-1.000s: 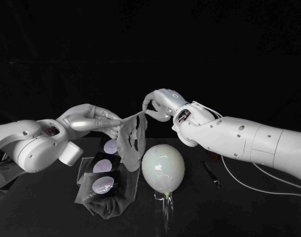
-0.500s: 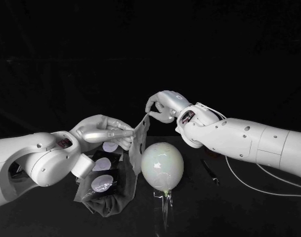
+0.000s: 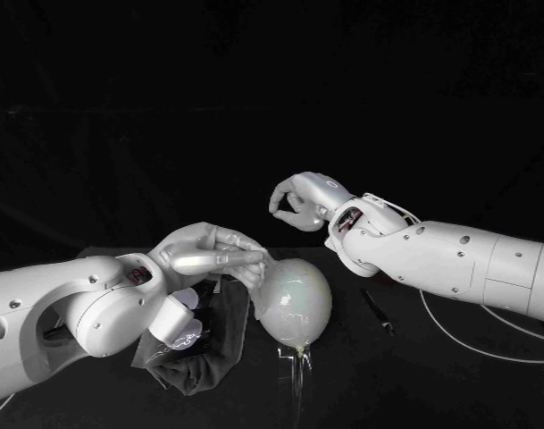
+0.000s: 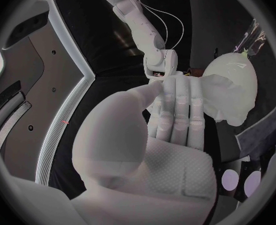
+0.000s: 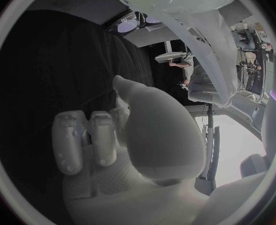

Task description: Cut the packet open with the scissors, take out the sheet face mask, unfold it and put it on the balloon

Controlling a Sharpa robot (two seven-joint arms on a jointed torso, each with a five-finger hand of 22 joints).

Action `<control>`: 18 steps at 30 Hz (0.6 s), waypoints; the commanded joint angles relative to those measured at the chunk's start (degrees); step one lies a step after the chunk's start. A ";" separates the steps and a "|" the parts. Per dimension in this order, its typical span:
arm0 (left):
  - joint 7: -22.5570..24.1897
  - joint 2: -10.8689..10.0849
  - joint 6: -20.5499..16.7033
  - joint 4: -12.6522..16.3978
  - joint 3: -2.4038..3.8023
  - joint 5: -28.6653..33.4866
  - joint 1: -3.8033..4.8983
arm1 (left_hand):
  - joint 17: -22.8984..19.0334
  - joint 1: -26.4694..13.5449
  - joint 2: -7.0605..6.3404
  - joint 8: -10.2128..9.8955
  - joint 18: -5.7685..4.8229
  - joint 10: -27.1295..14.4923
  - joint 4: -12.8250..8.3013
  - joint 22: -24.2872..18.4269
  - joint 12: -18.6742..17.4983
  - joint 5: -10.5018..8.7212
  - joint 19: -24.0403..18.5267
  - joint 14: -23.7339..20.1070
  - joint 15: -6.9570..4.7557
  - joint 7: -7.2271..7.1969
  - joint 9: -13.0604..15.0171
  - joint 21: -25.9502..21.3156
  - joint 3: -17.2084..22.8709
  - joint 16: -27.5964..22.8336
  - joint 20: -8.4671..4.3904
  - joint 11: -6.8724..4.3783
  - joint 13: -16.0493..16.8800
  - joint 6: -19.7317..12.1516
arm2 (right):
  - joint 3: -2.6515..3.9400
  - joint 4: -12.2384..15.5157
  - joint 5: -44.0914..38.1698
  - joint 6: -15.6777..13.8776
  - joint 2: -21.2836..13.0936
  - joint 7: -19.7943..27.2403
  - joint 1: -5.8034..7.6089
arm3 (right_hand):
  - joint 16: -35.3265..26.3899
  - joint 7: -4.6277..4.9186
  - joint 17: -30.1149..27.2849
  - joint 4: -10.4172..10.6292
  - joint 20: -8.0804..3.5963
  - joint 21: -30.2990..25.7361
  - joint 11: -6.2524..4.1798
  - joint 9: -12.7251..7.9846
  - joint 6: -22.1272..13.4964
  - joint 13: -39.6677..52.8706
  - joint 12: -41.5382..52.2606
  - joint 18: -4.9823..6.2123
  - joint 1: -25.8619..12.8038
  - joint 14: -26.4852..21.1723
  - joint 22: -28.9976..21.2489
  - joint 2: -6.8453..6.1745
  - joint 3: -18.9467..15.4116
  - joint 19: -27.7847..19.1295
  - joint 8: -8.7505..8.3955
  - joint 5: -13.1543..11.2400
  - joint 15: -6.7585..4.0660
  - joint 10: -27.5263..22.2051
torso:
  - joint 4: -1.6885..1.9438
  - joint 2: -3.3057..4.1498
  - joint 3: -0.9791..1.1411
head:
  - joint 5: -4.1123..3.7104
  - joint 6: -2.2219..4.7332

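A black bench (image 3: pixel 478 384) seen from above, with two white robot arms reaching in from either side. Near the middle of the bench a pale, egg-shaped balloon (image 3: pixel 303 304) stands upright, knot downward, on a small clear stand (image 3: pixel 300 359). The left hand (image 3: pixel 210 256) is at the balloon's upper side nearest the left edge of the bench. In the left wrist view its fingers (image 4: pixel 178 105) lie straight and close together with the thumb alongside. Their tips meet the edge of the sheet face mask (image 4: pixel 222 97), a pale, creased sheet lying against the balloon's surface. The hand pinches the mask between thumb and fingers. The right hand (image 3: pixel 300 200) hangs in the air above and behind the balloon, well apart from it, its fingers curled in around nothing. Just beside the balloon, toward the left edge of the bench, lies the dark packet (image 3: pixel 205 353). It is partly hidden under the left arm and has a pale round patch (image 3: pixel 187 337) on it; any print there is too small to read. On the balloon's other side, toward the right edge, a slim dark tool (image 3: pixel 379 312) lies on the bench, too small to make out further. A thin white cable (image 3: pixel 472 341) trails across the bench below the right arm.
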 commanded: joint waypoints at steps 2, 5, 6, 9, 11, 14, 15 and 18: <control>1.58 0.59 1.37 0.52 0.06 2.05 -0.25 | 0.02 0.16 -0.16 0.06 0.78 0.30 -0.02 -0.05 -0.23 0.18 0.44 0.45 -0.11 -0.01 10.84 -0.24 -0.10 -0.17 0.03 0.00 0.05 0.25 | -0.06 1.92 -0.13 0.84 -1.56 -0.85 -0.02 | 0.20 0.30 15.05 -0.01 -0.12 0.21 -0.63 0.09 0.01 9.59 -0.07 -0.80 -0.11 6.00 15.05 -0.16 0.43 6.13 0.22 0.28 -0.40 2.22 | -0.04 -0.02 -0.04 | -0.08 0.21; 1.58 1.09 1.41 0.57 0.06 2.35 -0.40 | 0.04 0.13 -0.15 0.02 0.77 0.34 0.01 -0.09 -0.32 0.18 0.47 0.52 -0.10 -0.01 10.86 -0.29 -0.11 -0.30 0.04 0.01 0.05 0.26 | -0.12 3.25 -0.20 1.29 -2.78 -1.38 -0.03 | 0.20 0.31 15.05 -0.02 -0.12 0.21 -0.62 0.09 0.00 9.62 -0.03 -0.80 -0.13 6.00 15.05 -0.18 0.48 6.13 0.23 0.28 -0.39 2.24 | 0.01 -0.02 -0.04 | -0.17 0.30; 1.55 1.35 1.41 0.54 0.06 2.47 -0.44 | 0.04 0.13 -0.15 0.02 0.77 0.34 0.01 -0.09 -0.32 0.18 0.47 0.52 -0.10 -0.01 10.86 -0.29 -0.11 -0.30 0.04 0.01 0.05 0.26 | -0.15 3.76 -0.10 1.80 -3.26 -1.72 -0.04 | 0.20 0.31 15.05 -0.02 -0.12 0.21 -0.62 0.09 0.00 9.62 -0.03 -0.80 -0.13 6.00 15.05 -0.18 0.48 6.13 0.23 0.28 -0.39 2.24 | 0.02 -0.04 -0.03 | -0.24 0.33; 1.49 2.11 1.44 0.45 0.04 2.68 -0.56 | 0.05 0.11 -0.13 -0.01 0.77 0.38 0.04 -0.12 -0.40 0.18 0.49 0.58 -0.09 -0.01 10.87 -0.33 -0.12 -0.40 0.04 0.01 0.05 0.26 | -0.20 5.24 1.27 3.21 -4.59 -2.61 -0.04 | 0.20 0.34 15.05 0.05 -0.11 0.21 -0.57 0.08 -0.07 9.56 -0.13 -0.80 -0.31 6.00 15.05 -0.20 0.57 6.13 0.23 0.28 -0.36 2.18 | 0.09 -0.03 0.10 | -0.41 0.42; 1.48 2.55 1.41 0.42 0.04 2.75 -0.66 | 0.05 0.11 -0.13 -0.01 0.77 0.38 0.04 -0.12 -0.40 0.18 0.49 0.58 -0.09 -0.01 10.87 -0.33 -0.12 -0.40 0.04 0.01 0.05 0.26 | -0.25 6.17 2.74 3.75 -5.41 -2.95 -0.04 | 0.20 0.38 15.05 0.11 -0.09 0.21 -0.53 0.06 -0.21 9.36 -0.41 -0.80 -0.45 6.00 15.05 -0.20 0.68 6.13 0.21 0.28 -0.33 1.98 | 0.05 0.00 0.07 | -0.35 0.51; 1.42 3.07 1.19 0.28 0.03 2.75 -0.81 | 0.06 0.10 -0.10 -0.03 0.77 0.39 0.07 -0.15 -0.46 0.18 0.51 0.61 -0.09 -0.01 10.88 -0.36 -0.11 -0.48 0.05 0.02 0.05 0.26 | -0.36 7.36 5.73 4.26 -6.44 -3.37 -0.04 | 0.20 0.51 15.05 0.21 -0.04 0.21 -0.41 0.00 -0.83 8.33 -1.92 -0.80 -0.82 6.00 15.05 -0.36 0.89 6.13 0.08 0.28 -0.24 0.98 | -0.08 -0.03 0.03 | -0.39 0.59; 1.41 3.19 1.05 0.24 0.03 2.67 -0.84 | 0.06 0.10 -0.11 -0.05 0.76 0.39 0.07 -0.17 -0.50 0.18 0.51 0.62 -0.08 -0.01 10.88 -0.39 -0.11 -0.54 0.05 0.02 0.05 0.25 | -0.40 7.72 6.61 4.37 -6.75 -3.47 -0.04 | 0.20 0.65 15.05 0.25 0.01 0.21 -0.29 -0.09 -1.37 8.08 -2.29 -0.80 -0.99 6.00 15.05 -0.41 0.95 6.13 -0.12 0.27 -0.17 0.71 | -0.08 -0.03 0.03 | -0.43 0.59; 1.37 3.48 0.48 0.17 0.02 2.09 -0.90 | 0.07 0.13 -0.09 -0.09 0.75 0.39 0.07 -0.20 -0.60 0.18 0.50 0.62 -0.07 0.00 10.89 -0.43 -0.09 -0.67 0.06 0.03 0.04 0.24 | -0.48 9.15 8.73 4.73 -7.88 -3.92 -0.04 | 0.20 0.98 15.05 0.28 0.15 0.21 0.01 -0.32 -2.34 7.74 -2.83 -0.80 -1.34 6.00 15.05 -0.51 0.80 6.13 -0.61 0.27 0.05 0.30 | -0.01 -0.03 0.11 | -0.56 0.61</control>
